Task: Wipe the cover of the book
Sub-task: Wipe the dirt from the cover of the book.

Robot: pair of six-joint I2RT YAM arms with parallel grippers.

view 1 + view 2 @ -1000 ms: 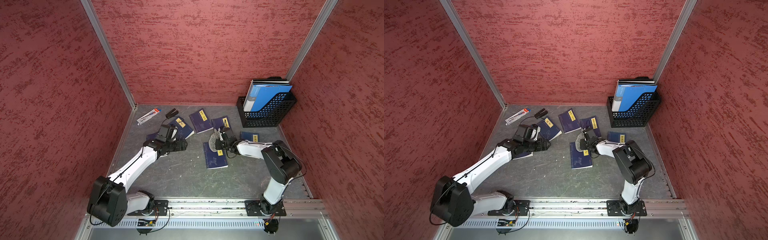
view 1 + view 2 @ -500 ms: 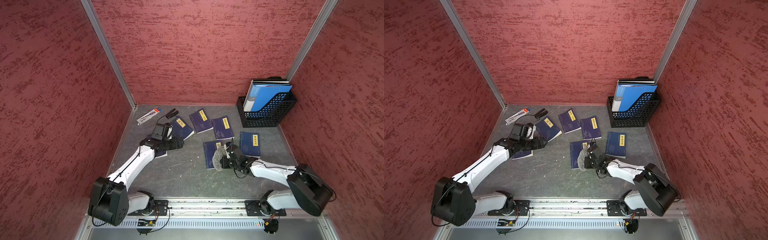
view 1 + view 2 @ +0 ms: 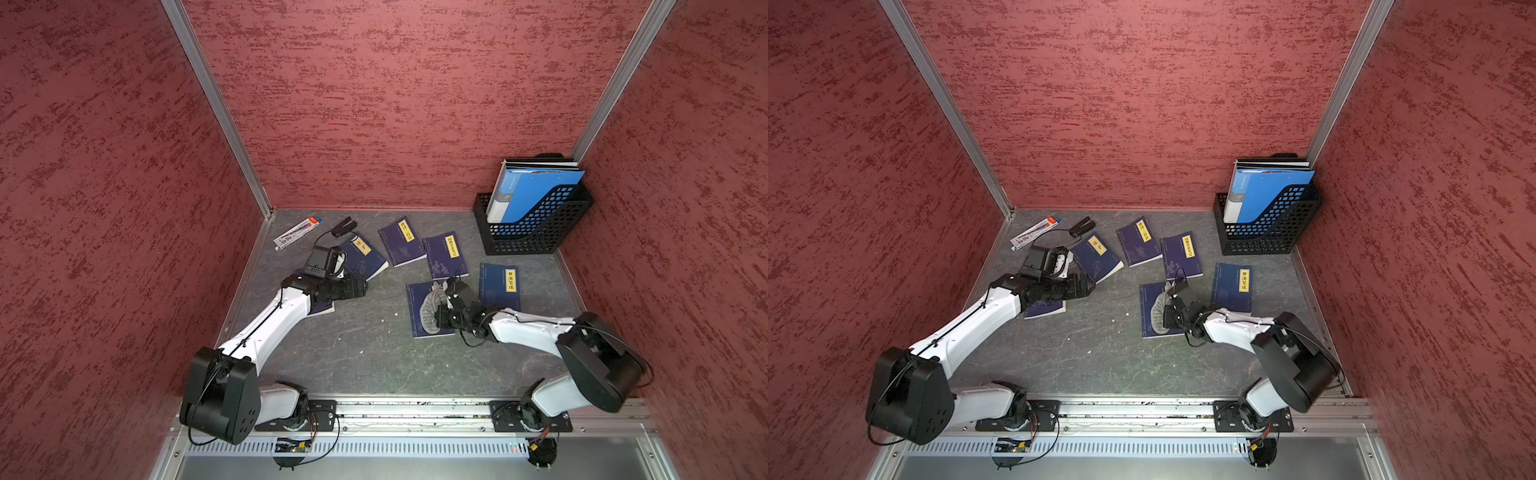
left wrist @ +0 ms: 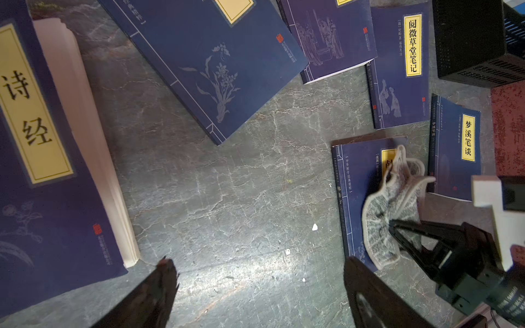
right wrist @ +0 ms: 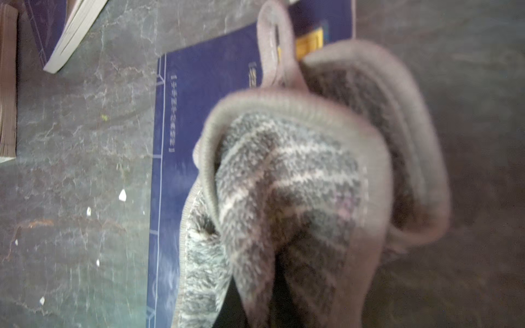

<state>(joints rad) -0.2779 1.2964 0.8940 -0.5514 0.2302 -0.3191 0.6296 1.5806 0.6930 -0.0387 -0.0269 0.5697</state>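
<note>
Red rough walls are closing in a grey marbled tabletop (image 3: 365, 357) where dark blue books are lying scattered. Well off to the side of the left jaws, a pen pack (image 3: 297, 232) and a black clip (image 3: 344, 227) are lying by the back wall. The left gripper (image 3: 360, 287) is hanging low over the tabletop, its jaws standing wide apart with nothing between them. In the left wrist view its fingers (image 4: 154, 295) are framing only bare stone. A thick book (image 4: 42, 170) with a yellow label is lying just beside one jaw, partly under the arm. An orchid book (image 4: 199, 51) is lying just ahead of the jaws.

Further ahead of those open jaws, one book (image 3: 417, 301) is lying flat on the tabletop, directly under the right jaws. A grey striped cloth (image 3: 428, 307) is resting bunched on its cover and is hiding part of its yellow label. The right gripper (image 3: 439, 310) is reaching low over this book, its jaws pinched together on a fold of the cloth.

Just beside the right gripper another blue book (image 3: 498, 286) is lying flat. Well beyond the jaws, a black mesh rack (image 3: 536, 232) is holding blue folders in the corner.
</note>
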